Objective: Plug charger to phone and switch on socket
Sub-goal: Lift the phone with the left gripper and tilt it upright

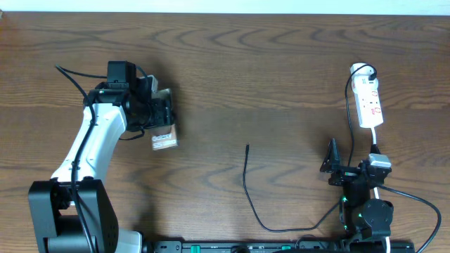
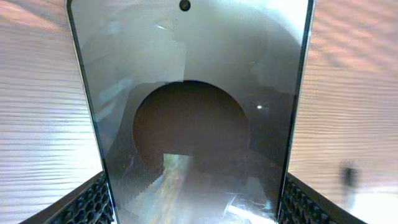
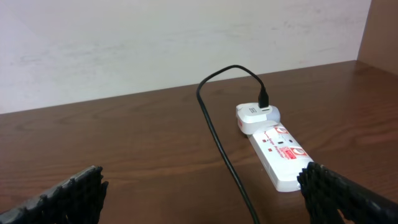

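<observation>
Bronze phone (image 2: pixel 193 124) gripped by left fingers (image 2: pixel 93 202), black charger (image 1: pixel 245 169) apart

Dark wood-grain table (image 1: pixel 281 70), pale wall (image 3: pixel 155 43) behind.
Table is running wide under soft light, grain swirling across it; plain off-white wall is rising from its far edge, a brown panel (image 3: pixel 382 31) standing at the right corner.

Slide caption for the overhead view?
Left gripper holds glossy bronze smartphone; thin black charger cable lies loose; white power strip at right.
</observation>
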Controlling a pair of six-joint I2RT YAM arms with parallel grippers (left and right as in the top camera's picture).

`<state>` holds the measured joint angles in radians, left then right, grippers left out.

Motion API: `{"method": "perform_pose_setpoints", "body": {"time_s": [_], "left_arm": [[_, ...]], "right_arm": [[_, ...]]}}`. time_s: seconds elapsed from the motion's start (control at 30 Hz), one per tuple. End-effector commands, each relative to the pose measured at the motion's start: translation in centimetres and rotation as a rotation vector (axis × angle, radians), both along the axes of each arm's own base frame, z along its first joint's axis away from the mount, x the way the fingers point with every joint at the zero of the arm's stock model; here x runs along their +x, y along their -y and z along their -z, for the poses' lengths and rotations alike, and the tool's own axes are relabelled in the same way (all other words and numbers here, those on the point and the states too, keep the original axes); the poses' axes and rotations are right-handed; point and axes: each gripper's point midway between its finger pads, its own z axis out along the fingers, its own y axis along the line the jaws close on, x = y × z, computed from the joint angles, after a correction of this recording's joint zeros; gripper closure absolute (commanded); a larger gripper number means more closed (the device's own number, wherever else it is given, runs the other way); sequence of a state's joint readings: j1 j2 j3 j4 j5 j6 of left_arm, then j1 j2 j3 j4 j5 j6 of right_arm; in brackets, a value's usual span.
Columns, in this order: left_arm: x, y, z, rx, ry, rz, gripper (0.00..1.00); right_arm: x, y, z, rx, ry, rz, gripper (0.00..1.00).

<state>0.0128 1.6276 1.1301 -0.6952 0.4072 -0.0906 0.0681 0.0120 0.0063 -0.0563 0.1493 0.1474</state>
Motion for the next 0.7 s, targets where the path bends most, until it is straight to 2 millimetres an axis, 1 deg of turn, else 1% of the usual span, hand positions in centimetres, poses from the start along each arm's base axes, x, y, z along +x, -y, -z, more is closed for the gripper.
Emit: {"method": "perform_pose_setpoints", "body": {"time_s": [0.0,0.1,0.23,0.33,0.57,0.67], "left_arm": [[0.9,3.6,-3.6,-0.258,0.029,-0.014,0.92],[1.0,5.6,-5.4,-0.42,0.028,-0.003,0.93],[1.1,7.1,-7.2,-0.554,0.018,0.0,0.93],[1.1,7.5,-7.7,-0.603,-0.003,-0.016,0.93],[0.4,8.6,-9.1,-0.766,-0.198,-0.181,0.92],[0.0,9.1,-9.9,-0.835,-0.274,-0.218,0.93]], "right_arm": [[0.0,-0.2,0.0,-0.014,-0.001,-0.009,0.01],[0.0,-0.2,0.0,-0.014,-0.001,-0.009,0.01],[0.0,-0.2,0.0,-0.014,-0.001,-0.009,0.01],[0.0,-0.2,0.0,-0.014,-0.001,-0.009,0.01],[0.0,-0.2,0.0,-0.014,-0.001,-0.009,0.01],[0.0,-0.2,0.0,-0.014,-0.001,-0.009,0.01]]}}
